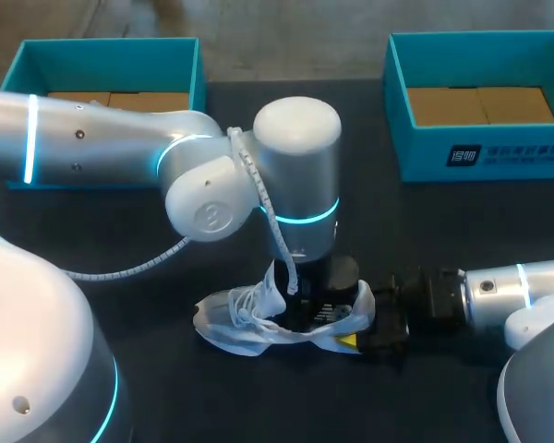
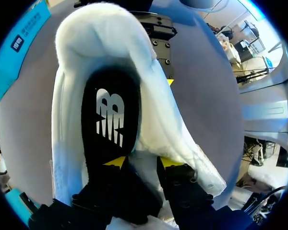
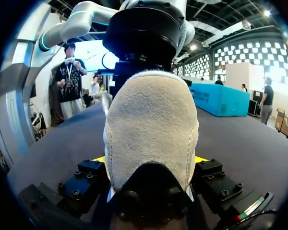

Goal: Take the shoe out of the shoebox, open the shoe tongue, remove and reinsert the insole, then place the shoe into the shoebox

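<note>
- Two teal boxes stand open at the far side of the worktop (image 1: 462, 240). The left shoebox (image 1: 106, 53) is behind our left arm (image 1: 92, 138).
- Our left claw (image 2: 143, 163) is down inside the white shoe (image 1: 231, 328), just over the black insole (image 2: 108, 120). We cannot tell whether it grips anything.
- The shoe sits mid-worktop, toe pointing left.
- Our right claw (image 3: 150, 160) is clamped on the shoe's heel from both sides.
- The right shoebox (image 1: 480, 152) stands well apart behind it.
</note>
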`<state>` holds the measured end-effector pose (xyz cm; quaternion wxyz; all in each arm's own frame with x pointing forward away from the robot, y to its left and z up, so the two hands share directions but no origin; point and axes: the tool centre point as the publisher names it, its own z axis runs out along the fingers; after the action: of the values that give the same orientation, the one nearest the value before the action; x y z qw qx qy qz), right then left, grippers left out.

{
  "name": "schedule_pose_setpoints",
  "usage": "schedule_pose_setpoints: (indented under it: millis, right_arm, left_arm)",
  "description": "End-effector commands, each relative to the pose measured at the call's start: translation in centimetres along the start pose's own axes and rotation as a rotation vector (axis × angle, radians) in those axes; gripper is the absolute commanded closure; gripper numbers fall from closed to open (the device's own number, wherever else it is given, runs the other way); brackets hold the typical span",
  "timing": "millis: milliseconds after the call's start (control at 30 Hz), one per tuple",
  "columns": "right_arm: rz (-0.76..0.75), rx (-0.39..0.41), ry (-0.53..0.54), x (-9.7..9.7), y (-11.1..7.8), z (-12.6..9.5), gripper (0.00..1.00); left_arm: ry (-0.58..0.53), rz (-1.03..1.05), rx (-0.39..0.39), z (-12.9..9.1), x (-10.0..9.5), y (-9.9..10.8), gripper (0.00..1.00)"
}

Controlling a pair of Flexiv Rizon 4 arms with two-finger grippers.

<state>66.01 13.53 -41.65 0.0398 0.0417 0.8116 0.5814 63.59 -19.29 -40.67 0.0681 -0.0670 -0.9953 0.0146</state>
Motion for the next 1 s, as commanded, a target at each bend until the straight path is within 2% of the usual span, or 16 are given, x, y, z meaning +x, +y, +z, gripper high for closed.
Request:
schedule_pose_setpoints:
  millis: [33,400,667,800,867,1000]
  right_arm:
    - [0.002,0.005,0.000,0.0,0.0,0.0,1.00]
    - [0.002,0.005,0.000,0.0,0.0,0.0,1.00]
    - [0.002,0.005,0.000,0.0,0.0,0.0,1.00]
    - [0.002,0.005,0.000,0.0,0.0,0.0,1.00]
    - [0.002,0.005,0.000,0.0,0.0,0.0,1.00]
    - [0.002,0.005,0.000,0.0,0.0,0.0,1.00]
  left_arm:
    - [-0.052,0.000,-0.007,1.2,0.1,-0.3,0.60]
    - [-0.112,-0.004,0.003,1.0,-2.4,0.1,0.60]
    - [-0.170,0.001,-0.022,1.4,-3.3,0.4,0.62]
    - [-0.236,-0.004,-0.042,1.6,-3.9,0.3,0.63]
    - [-0.267,-0.011,-0.052,1.6,-4.3,0.3,0.67]
    - [-0.301,-0.029,-0.057,1.3,-5.3,0.4,0.83]
